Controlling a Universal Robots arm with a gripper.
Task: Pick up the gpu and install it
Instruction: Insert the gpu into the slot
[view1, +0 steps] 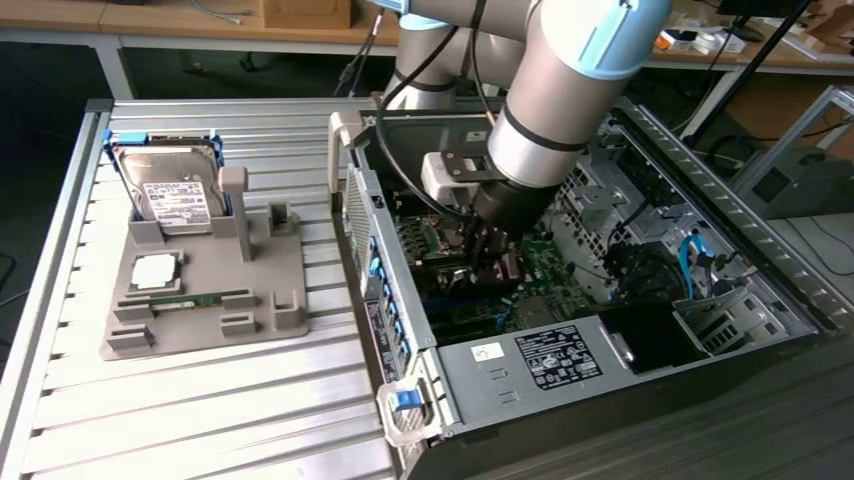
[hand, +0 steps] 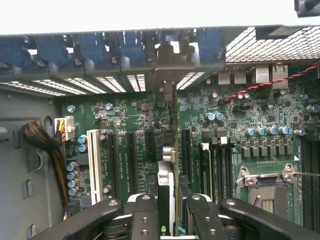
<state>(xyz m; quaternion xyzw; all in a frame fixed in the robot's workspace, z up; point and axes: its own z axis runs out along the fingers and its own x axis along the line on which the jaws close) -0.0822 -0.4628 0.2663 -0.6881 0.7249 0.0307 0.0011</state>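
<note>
Nearest us, the jaws grip the gpu (hand: 166, 187), a thin black expansion card with a silvery metal end bracket, held edge-on over the green motherboard (hand: 135, 125) inside the open metal computer case (view1: 747, 250). We judge the danger lies in alignment. If the card's edge sits beside a slot rather than over it, pressing could bend the board or twist the card in the grip, and the bracket might catch the case's rear wall. Counting: one gpu, one long white slot (hand: 93, 160), and several black slots we cannot number surely. Farther off, on the ridged metal worktop (view1: 200, 400), one grey moulded holder (view1: 274, 300) carries one silver white-labelled hard drive (view1: 167, 190) and one slim green RAM stick (view1: 187, 298).
</note>
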